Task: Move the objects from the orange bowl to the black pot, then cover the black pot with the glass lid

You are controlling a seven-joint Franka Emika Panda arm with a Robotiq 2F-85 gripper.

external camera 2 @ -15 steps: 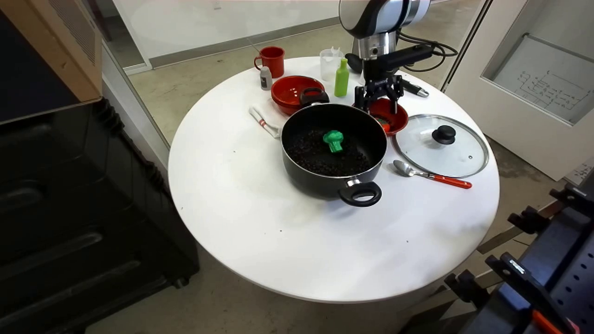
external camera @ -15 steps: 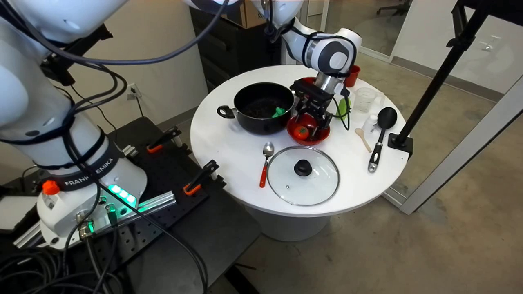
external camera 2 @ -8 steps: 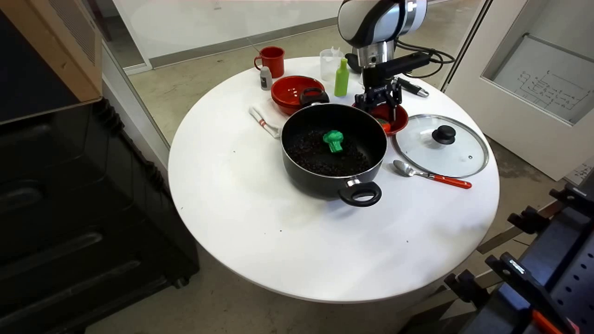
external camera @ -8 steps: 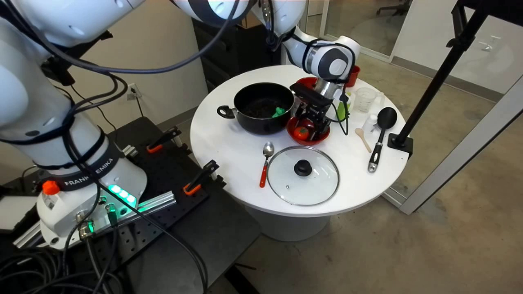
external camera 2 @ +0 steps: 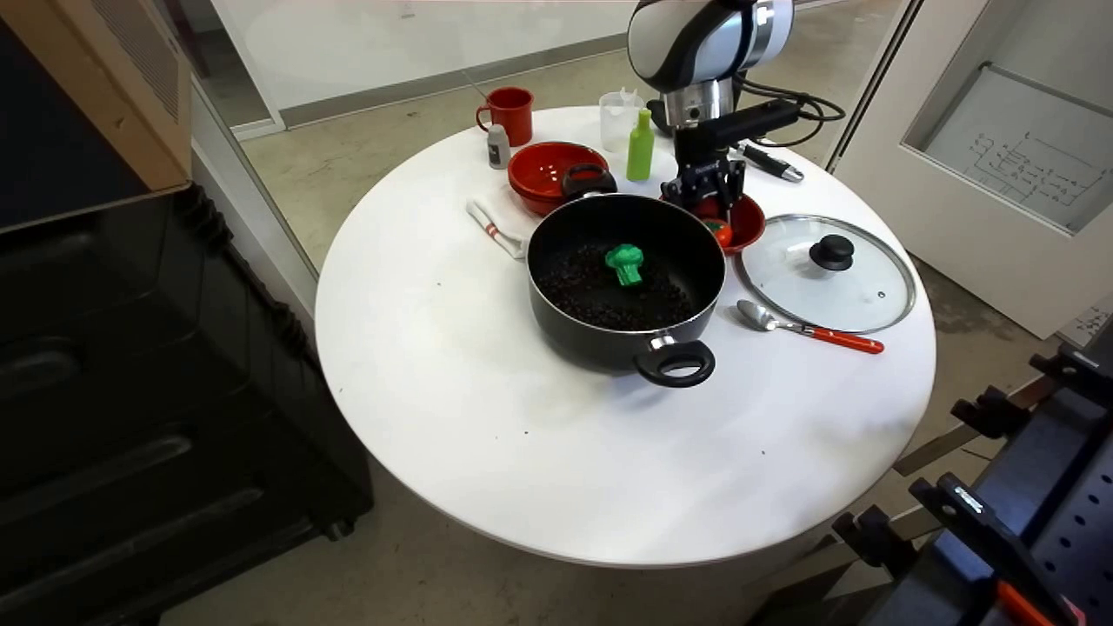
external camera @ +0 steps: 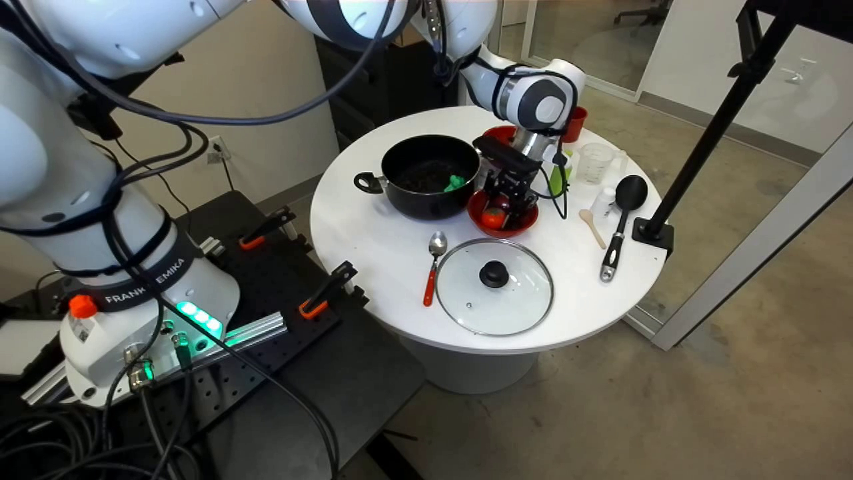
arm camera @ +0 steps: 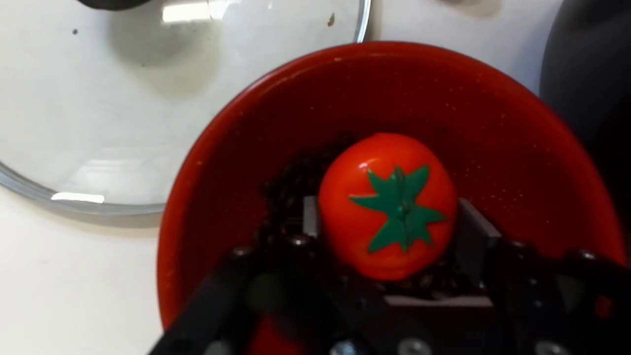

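"Two pads (arm camera: 310, 217) of your gripper (arm camera: 393, 224) press the tomato (arm camera: 389, 207), one on each side, so you have it clamped, down inside the orange bowl (arm camera: 443, 88)."

"Why from the sides?"

"Its top is smooth and domed; the flanks likely give you the surest hold. Dark bits (arm camera: 291, 182), too small to name, lie around it, and pinching low could catch some."

"And what waits elsewhere?"

"You have a green broccoli piece (external camera 2: 625, 264) and more dark bits in the black pot (external camera 2: 600, 350). Bowl and pot stand side by side, which should make your carry short, though you must clear the pot's wall. The glass lid (external camera: 494, 293) lies flat on the table (external camera 2: 487, 452), knob up, off the pot, presumably meant for your last step."

"How do the surface and room look?"

"Your table is round and white, with a few specks; a red-handled spoon (external camera 2: 816, 332) rests just beside the lid. Past its edge you get a concrete floor (external camera: 733, 400), a dark cabinet (external camera 2: 174, 374) topped by a cardboard box (external camera 2: 148, 87), and a whiteboard (external camera 2: 1017, 174) with a scrawled diagram."
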